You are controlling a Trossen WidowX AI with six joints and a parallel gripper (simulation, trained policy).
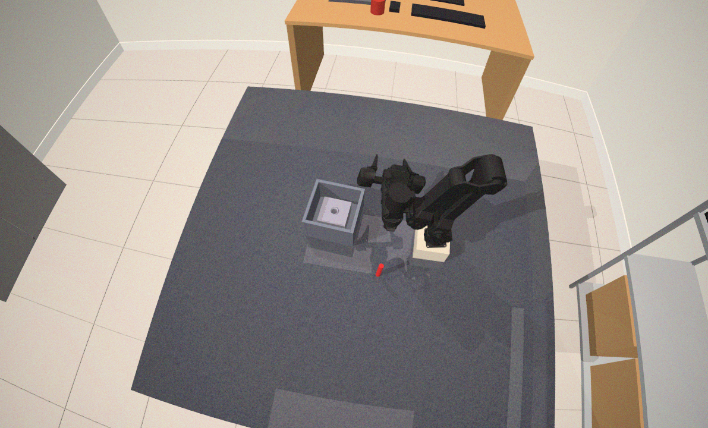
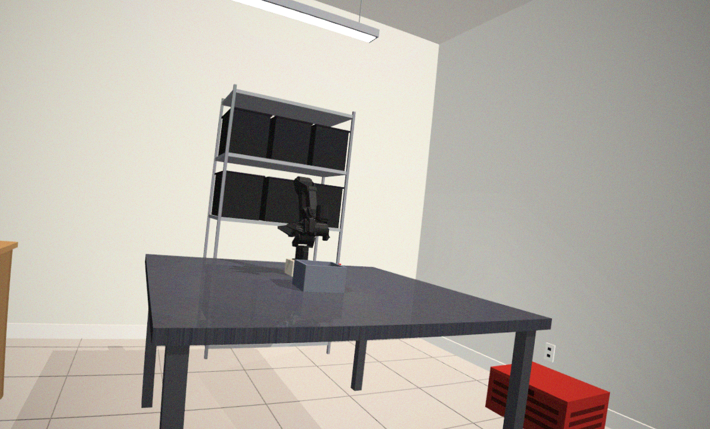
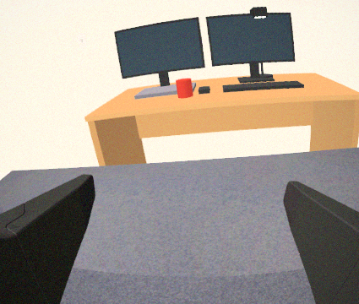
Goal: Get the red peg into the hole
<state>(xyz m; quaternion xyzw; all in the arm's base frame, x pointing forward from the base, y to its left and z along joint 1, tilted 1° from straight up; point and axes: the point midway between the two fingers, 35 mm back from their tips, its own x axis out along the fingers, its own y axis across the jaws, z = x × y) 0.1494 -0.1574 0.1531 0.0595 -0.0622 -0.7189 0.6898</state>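
The red peg [image 1: 379,270] stands on the dark table in front of the arm, seen from above in the top view. In the exterior view only a tiny bit of red shows behind the box's rim. The open grey box [image 1: 333,238] [image 2: 324,280] stands to the left of the arm. The plate [image 1: 340,216] lies at its bottom, with a round hole that holds no peg. My gripper [image 1: 390,158] [image 3: 192,189] is wide open and empty, raised above the table and pointing away from the peg, toward the desk.
A cream block [image 1: 430,255] [image 2: 289,266] is at the arm's base, right of the box. The dark table [image 1: 239,319] [image 2: 229,304] carries all these. Beyond its far edge is a wooden desk [image 1: 345,18] [image 3: 230,111] with monitors and a red mug [image 3: 184,88].
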